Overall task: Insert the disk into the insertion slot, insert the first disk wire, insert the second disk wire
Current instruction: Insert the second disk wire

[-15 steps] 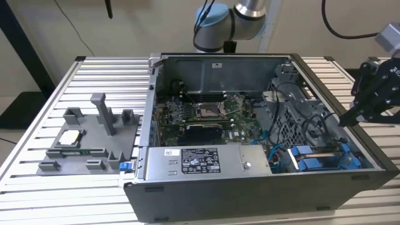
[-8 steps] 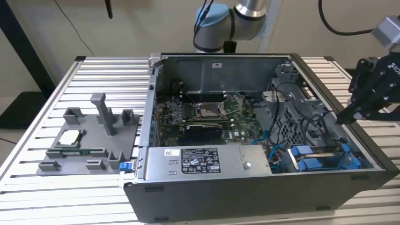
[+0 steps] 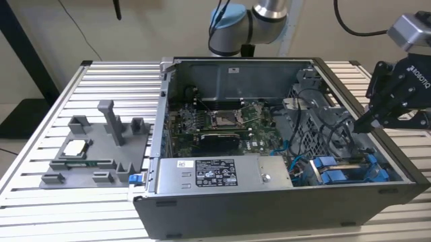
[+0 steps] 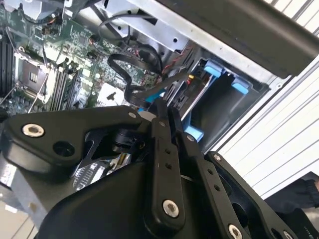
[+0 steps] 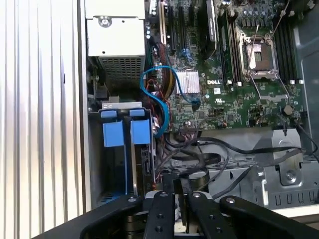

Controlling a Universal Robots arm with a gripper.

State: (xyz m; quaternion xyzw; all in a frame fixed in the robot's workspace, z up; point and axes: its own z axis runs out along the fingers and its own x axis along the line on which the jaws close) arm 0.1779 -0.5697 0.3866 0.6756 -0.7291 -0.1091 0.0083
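White printed label [image 3: 215, 174] on power-supply box [image 3: 273, 169]; its fine print is illegible. Small white sticker [image 3: 233, 70] on case [image 3: 269, 75] rear wall, unreadable. White lettering along gripper [image 3: 364, 123] body. White logo on motherboard [image 5: 219, 99].

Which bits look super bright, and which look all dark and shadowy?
In the first wrist view, the silver power-supply box glares pale; in the second wrist view, the drive bay lies deep in shadow; in the exterior view, the gripper is a dark shape.
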